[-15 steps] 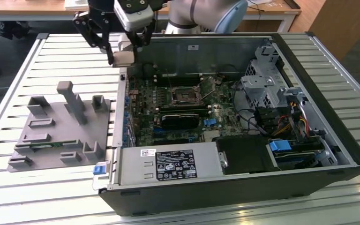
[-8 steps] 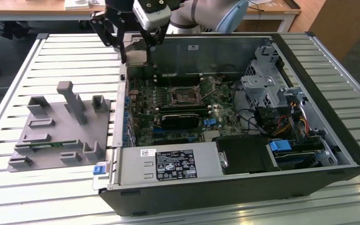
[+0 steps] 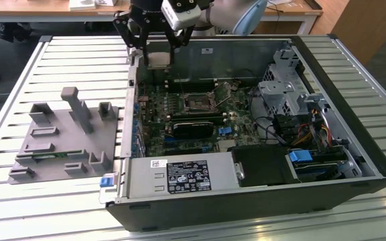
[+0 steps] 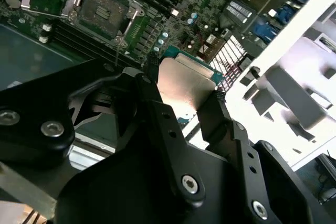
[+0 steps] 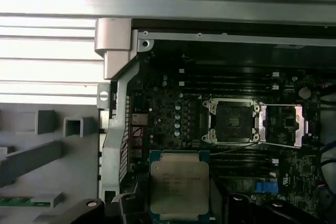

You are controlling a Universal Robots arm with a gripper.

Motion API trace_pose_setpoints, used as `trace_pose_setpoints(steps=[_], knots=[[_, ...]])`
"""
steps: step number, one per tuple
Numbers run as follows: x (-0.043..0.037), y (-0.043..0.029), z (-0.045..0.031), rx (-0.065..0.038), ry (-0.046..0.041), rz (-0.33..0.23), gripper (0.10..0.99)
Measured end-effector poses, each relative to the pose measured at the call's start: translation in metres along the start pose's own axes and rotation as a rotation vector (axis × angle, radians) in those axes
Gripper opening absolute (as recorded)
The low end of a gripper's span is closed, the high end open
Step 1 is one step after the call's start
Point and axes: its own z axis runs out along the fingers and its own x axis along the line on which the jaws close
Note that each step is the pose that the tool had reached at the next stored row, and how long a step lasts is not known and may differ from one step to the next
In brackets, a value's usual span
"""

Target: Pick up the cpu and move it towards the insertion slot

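The end effector (image 3: pixel 160 56) grips the cpu (image 5: pixel 179 183) between its fingers (image 4: pixel 157 109), raised above the open computer case (image 3: pixel 354 145), apart from the insertion slot (image 5: pixel 231 121).

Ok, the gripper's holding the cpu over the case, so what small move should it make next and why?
Probably a short carry across the board toward the insertion slot. The gripper is shut on the cpu, held above the board near the case's edge, and the slot sits open with its frame lifted, off to one side of the chip.
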Motion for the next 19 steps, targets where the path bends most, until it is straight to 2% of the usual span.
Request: trace_pose_setpoints(steps=[1, 2, 9, 19], knots=[[-0.0031, 0.0008, 0.0003, 0.000, 0.0000, 0.000, 0.541], [-0.0103, 0.0027, 0.0010, 0.000, 0.0000, 0.000, 0.541], [-0.0336, 0.0074, 0.0028, 0.000, 0.0000, 0.000, 0.541], [-0.0712, 0.0102, 0.0048, 0.000, 0.0000, 0.000, 0.541]])
